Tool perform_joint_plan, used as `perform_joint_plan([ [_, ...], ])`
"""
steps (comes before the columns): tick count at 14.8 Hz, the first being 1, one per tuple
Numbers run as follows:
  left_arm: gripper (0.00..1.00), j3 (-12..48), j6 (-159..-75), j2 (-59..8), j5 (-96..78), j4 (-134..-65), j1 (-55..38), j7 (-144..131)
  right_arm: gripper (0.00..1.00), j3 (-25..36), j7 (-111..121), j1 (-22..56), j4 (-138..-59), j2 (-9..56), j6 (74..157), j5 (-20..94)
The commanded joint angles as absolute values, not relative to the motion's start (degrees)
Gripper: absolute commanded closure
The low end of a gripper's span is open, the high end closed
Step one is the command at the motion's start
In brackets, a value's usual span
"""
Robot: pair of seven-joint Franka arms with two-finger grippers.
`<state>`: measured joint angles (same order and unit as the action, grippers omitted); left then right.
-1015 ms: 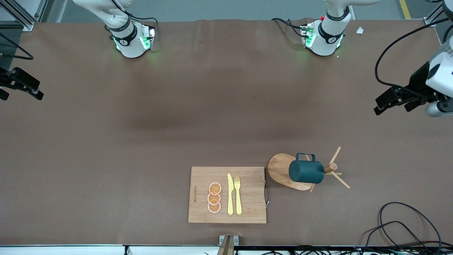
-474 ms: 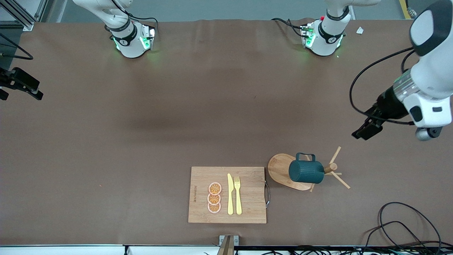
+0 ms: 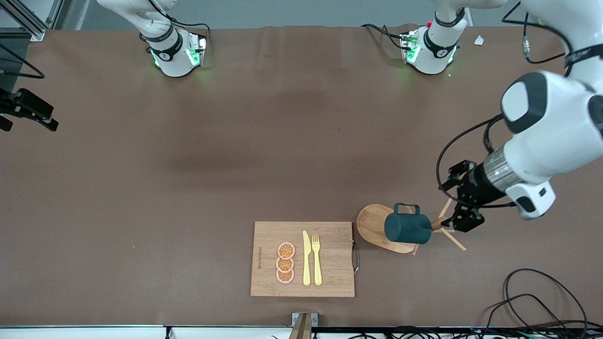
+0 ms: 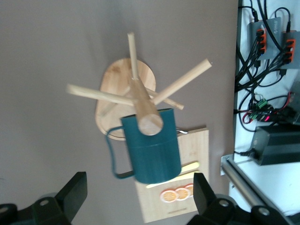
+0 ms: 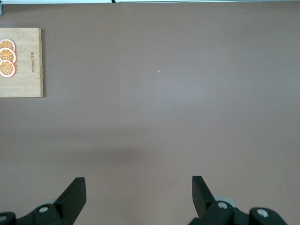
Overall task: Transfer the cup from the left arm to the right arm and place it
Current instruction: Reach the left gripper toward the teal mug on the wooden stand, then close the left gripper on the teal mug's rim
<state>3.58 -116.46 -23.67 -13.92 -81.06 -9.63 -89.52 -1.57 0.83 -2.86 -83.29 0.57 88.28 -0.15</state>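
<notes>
Front view shows the cup (image 3: 408,228), dark teal with ribbed sides, hanging on its side on a wooden mug tree (image 3: 445,225) whose rounded base (image 3: 372,223) rests on the brown table (image 3: 188,188); the cup's squarish handle points toward the robots' bases. The left gripper (image 3: 464,212) is over the mug tree's pegs, at the tree's side toward the left arm's end of the table, and is not touching the cup. In the left wrist view the gripper's fingers (image 4: 75,190) stand wide apart with nothing between them, and the cup (image 4: 152,152) hangs on a side peg of the tree. Beside the mug tree, toward the right arm's end of the table, lies a wooden cutting board (image 3: 264,235) carrying three orange slices (image 3: 285,262), a yellow knife (image 3: 306,258) and a yellow fork (image 3: 316,259). The right gripper (image 3: 26,115) waits well apart from the mug tree, at the right arm's end of the table; the right wrist view shows its fingers (image 5: 75,192) spread open over bare table.
</notes>
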Motion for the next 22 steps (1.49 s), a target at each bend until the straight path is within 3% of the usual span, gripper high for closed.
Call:
perform_joint_plan([
  [1,0.01,4.2,-119.1,-28.4,-14.9,-77.6,-10.3,-93.7,0.0,-1.5,0.8,-2.6,-83.8,-0.5,86.3,-0.7],
  [8,0.01,4.4,-125.9,-34.0,-20.2,-77.6,-10.4,-94.3,0.0,-1.6,0.8,-2.5,-83.6,-0.5,86.6,-0.4],
  [20,0.01,6.2,-130.9,-37.8,-20.3,-77.8,-10.4,-93.4,0.0,-1.3,1.2,-2.6,-83.3,-0.4,86.0,-0.6],
  [21,0.05,6.2,-130.9,-37.8,-20.3,-77.8,-10.4,-93.3,0.0,-1.3,1.1,-2.5,-83.3,-0.4,86.0,-0.6],
  [22,0.19,6.3,-131.0,-37.7,-20.3,-77.8,-10.4,-92.4,0.0,-1.4,1.0,-2.5,-83.3,-0.4,86.0,-0.6],
])
